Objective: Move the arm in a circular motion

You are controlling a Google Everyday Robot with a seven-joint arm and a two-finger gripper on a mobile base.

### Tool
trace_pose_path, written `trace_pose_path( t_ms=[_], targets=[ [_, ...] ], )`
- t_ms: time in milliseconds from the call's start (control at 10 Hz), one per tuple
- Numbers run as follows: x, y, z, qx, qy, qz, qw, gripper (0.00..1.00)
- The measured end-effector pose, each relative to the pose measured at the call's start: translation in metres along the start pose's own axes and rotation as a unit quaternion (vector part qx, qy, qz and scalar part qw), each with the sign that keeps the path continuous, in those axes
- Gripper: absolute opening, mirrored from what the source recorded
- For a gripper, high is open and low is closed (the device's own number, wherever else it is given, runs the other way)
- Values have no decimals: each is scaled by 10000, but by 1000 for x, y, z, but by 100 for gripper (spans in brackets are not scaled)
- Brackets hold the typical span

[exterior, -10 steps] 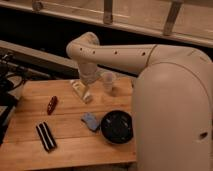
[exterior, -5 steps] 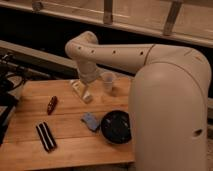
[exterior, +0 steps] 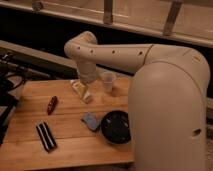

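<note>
The arm point(exterior: 150, 60) is a thick cream-white tube dotted with small dark holes. It reaches from the right foreground across to an elbow at the upper left, then bends down toward the wooden table point(exterior: 70, 145). Its pale gripper point(exterior: 81, 92) hangs well above the table's back part, left of a clear plastic cup point(exterior: 108, 81).
On the table lie a red object point(exterior: 52, 104) at the left, a black striped bar point(exterior: 46, 136) at the front left, a blue cloth-like item point(exterior: 90, 121) and a black round bowl point(exterior: 116, 126). A dark railing and glass run behind the table.
The arm has barely shifted; the gripper sits at nearly the same spot above the table's back part.
</note>
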Motion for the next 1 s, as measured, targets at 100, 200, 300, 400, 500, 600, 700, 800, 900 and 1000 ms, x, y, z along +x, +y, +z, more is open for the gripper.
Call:
trace_pose_path(
  t_ms=[100,200,300,400,500,600,700,800,900,1000],
  targets=[
    [-3,2,0,12,11,-51,10000,86],
    [-6,9,-1,3,22,-113,9999,86],
    [-6,14,-1,-37,37,-143,9999,86],
    [-3,11,-1,-29,48,-149,9999,86],
    [-1,4,0,-16,53,-148,9999,86],
    [0,3,0,3,72,-194,9998,86],
    [1,7,0,6,87,-239,9997,86],
    [1,12,0,-31,96,-288,9995,86],
    [1,11,-1,-34,99,-316,9994,86],
    [-1,7,-1,-20,113,-336,9994,86]
  ],
)
